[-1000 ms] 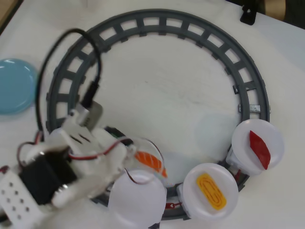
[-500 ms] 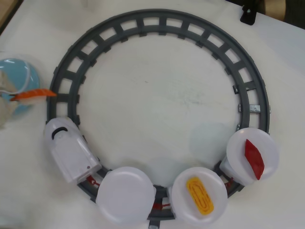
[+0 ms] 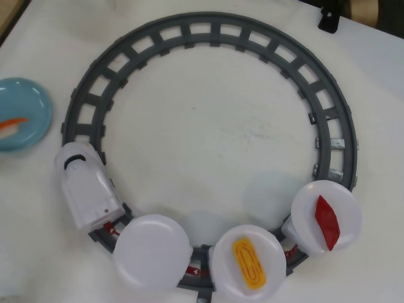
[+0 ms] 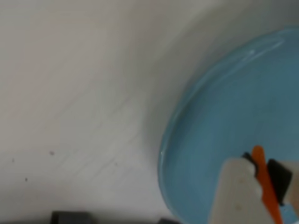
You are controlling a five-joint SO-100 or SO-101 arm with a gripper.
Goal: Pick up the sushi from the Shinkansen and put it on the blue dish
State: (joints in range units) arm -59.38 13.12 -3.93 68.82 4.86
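Observation:
The blue dish (image 3: 25,101) lies at the left edge of the overhead view and fills the right of the wrist view (image 4: 224,116). An orange and white piece, the sushi (image 3: 12,123), shows over the dish at the frame edge. In the wrist view my gripper (image 4: 261,186) is low over the dish: a white part, a thin orange strip (image 4: 264,179) and a black part stand close together, blurred. I cannot tell whether the jaws hold the strip. The Shinkansen (image 3: 85,186) stands on the track at lower left; its first plate (image 3: 151,250) is empty.
The grey circular track (image 3: 208,28) rings the table's middle. The second plate carries a yellow egg piece (image 3: 248,262), the third a dark red piece (image 3: 326,221). A black clamp (image 3: 328,19) sits at the back right. The arm is outside the overhead view.

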